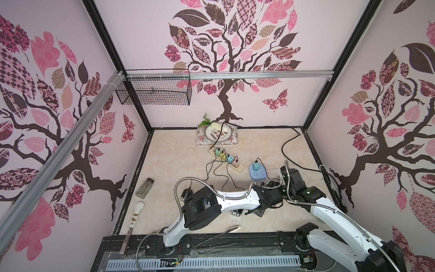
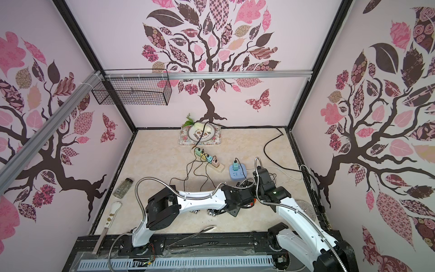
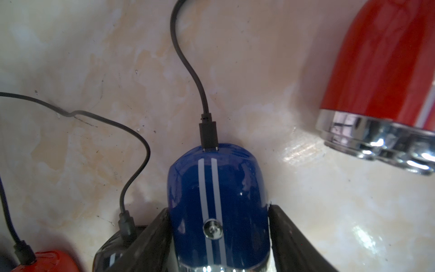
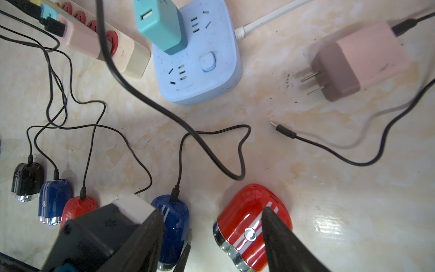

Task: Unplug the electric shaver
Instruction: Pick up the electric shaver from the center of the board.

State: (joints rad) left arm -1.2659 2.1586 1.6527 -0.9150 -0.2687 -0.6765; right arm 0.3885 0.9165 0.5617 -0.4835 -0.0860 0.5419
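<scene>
While its black charging cable (image 3: 208, 131) sits plugged into its rounded end, the blue electric shaver (image 3: 211, 179) with twin white stripes lies on the marbled tabletop (image 3: 94, 70), clasped on both flanks by the left gripper (image 3: 217, 209). From the right wrist, it rests in a row of shavers, just beside a red shaver (image 4: 244, 223). The right gripper (image 4: 213, 210) hangs above them, jaws spread and grasping nothing, one finger (image 4: 277, 235) across the red shaver. Beyond stands a pale blue power cube (image 4: 200, 58) carrying a teal adapter (image 4: 162, 23); a pink adapter (image 4: 362, 56) lies loose, prongs bare.
</scene>
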